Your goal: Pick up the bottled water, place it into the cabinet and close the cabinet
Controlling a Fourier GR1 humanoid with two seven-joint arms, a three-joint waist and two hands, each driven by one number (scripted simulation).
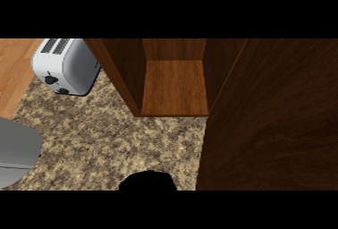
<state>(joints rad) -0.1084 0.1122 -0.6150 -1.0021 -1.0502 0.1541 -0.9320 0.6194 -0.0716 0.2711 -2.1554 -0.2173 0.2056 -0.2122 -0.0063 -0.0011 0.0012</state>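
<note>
The wooden cabinet (173, 85) stands open on the counter, and its shelf shows nothing on it. Its dark door (271, 120) is swung out toward me and fills the right side of the view. No bottled water shows anywhere. At the lower edge, just left of the door's edge, a black rounded part of a hand (148, 181) pokes into view. I take it for my right hand, and only this part shows. A grey rounded appliance sits at the left edge, partly out of view.
A white toaster (66, 65) stands at the back left, close to the cabinet's left wall. Speckled stone counter (112, 134) spreads between the toaster, the cabinet and the grey appliance. A light wood surface (13, 67) borders the far left.
</note>
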